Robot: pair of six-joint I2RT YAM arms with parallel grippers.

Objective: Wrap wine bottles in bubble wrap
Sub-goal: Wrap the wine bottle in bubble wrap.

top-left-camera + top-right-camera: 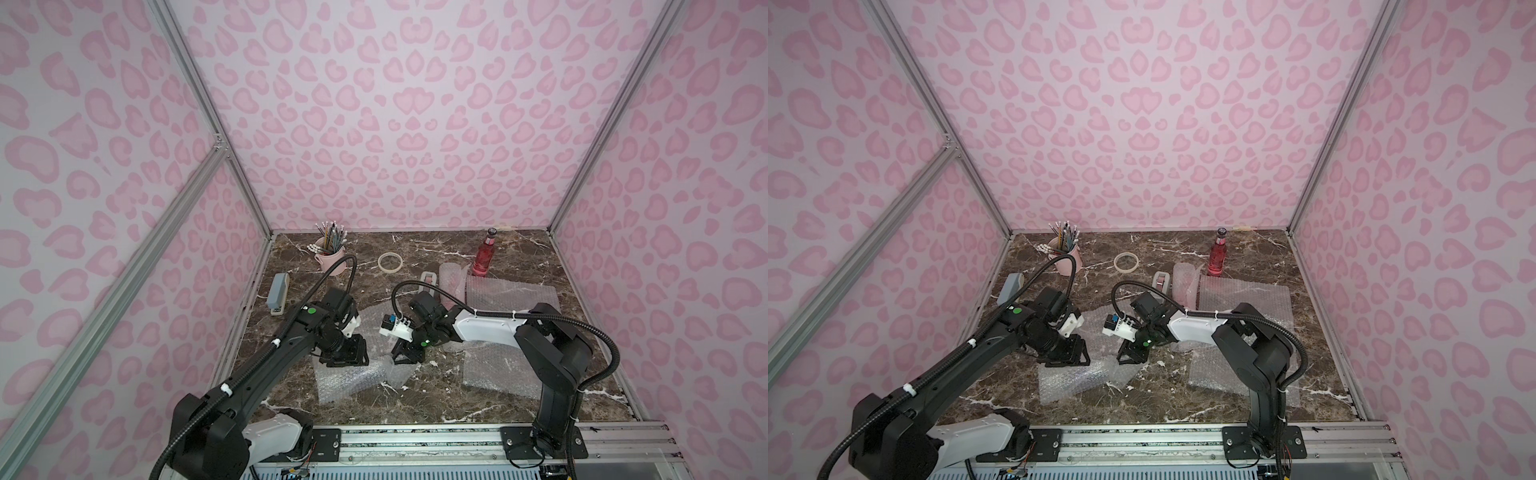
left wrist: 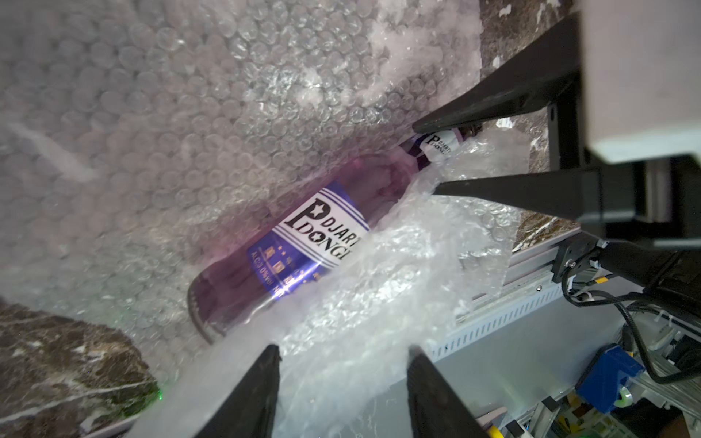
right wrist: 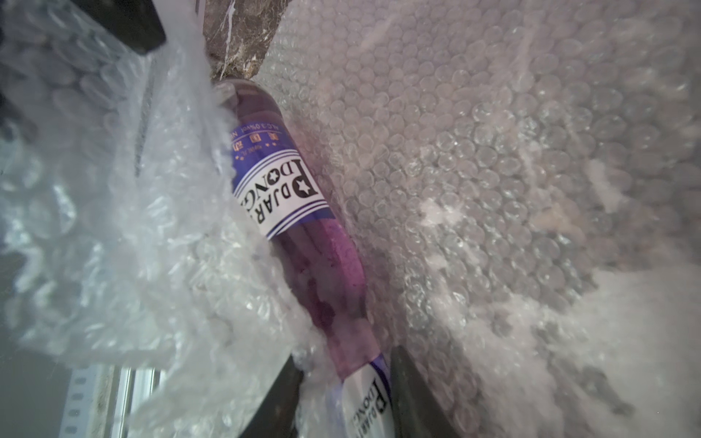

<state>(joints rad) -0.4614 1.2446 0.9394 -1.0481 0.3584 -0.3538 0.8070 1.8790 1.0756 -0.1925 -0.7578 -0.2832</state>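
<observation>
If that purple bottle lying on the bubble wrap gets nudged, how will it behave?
Likely rolls: the purple bottle lies on its side, round-bodied. Probably slippery and breakable, since it looks like smooth glass. The bubble wrap beneath may cushion and slow it.

From here both arms look mostly matte black. The left arm (image 1: 257,374) carries a white shell (image 1: 274,432) near its base; the right arm (image 1: 557,374) wears a white forearm cover (image 1: 482,328). A black ribbed cable (image 1: 332,270) runs along each, pinned with white ties (image 1: 275,343). I see a green dot (image 1: 310,309) by each wrist, a blue part (image 1: 389,322) on the right wrist's white mount, and screws in the black base plate (image 1: 513,444). The left gripper (image 2: 343,349) and right gripper (image 2: 425,157) have black, tapering fingers (image 2: 258,394).
</observation>
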